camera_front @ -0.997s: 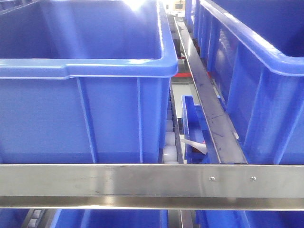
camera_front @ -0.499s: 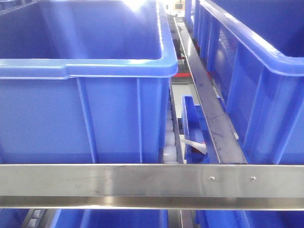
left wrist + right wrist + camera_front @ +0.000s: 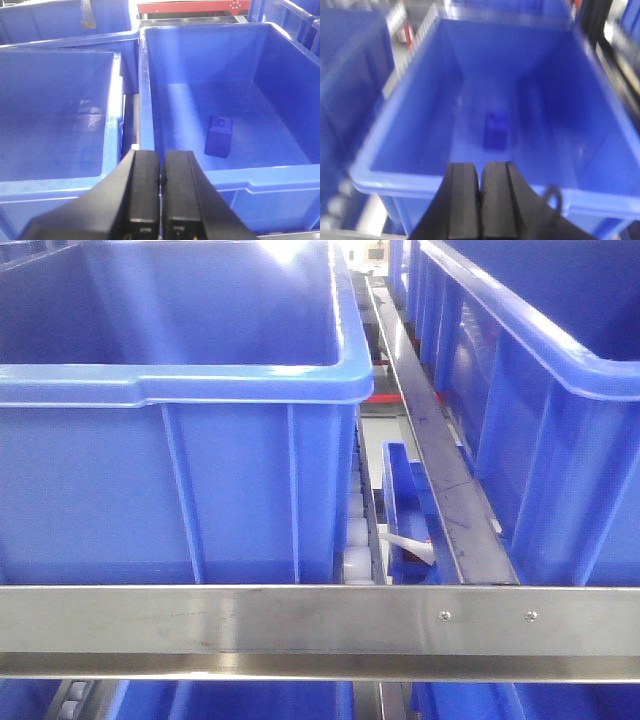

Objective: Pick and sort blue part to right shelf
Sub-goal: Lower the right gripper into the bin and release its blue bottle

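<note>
Both the left hand [image 3: 160, 187] and right hand [image 3: 480, 200] are clenched and hold nothing, each above a crate [image 3: 150, 100] [image 3: 395, 130] holding a blue part [image 3: 219, 136] [image 3: 496, 131].

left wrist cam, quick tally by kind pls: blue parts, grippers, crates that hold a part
blue part: 1
left gripper: 1
crate holding a part: 1
total: 3

2 crates [image 3: 180, 410] side by side behind the front rail [image 3: 300, 618]
</note>
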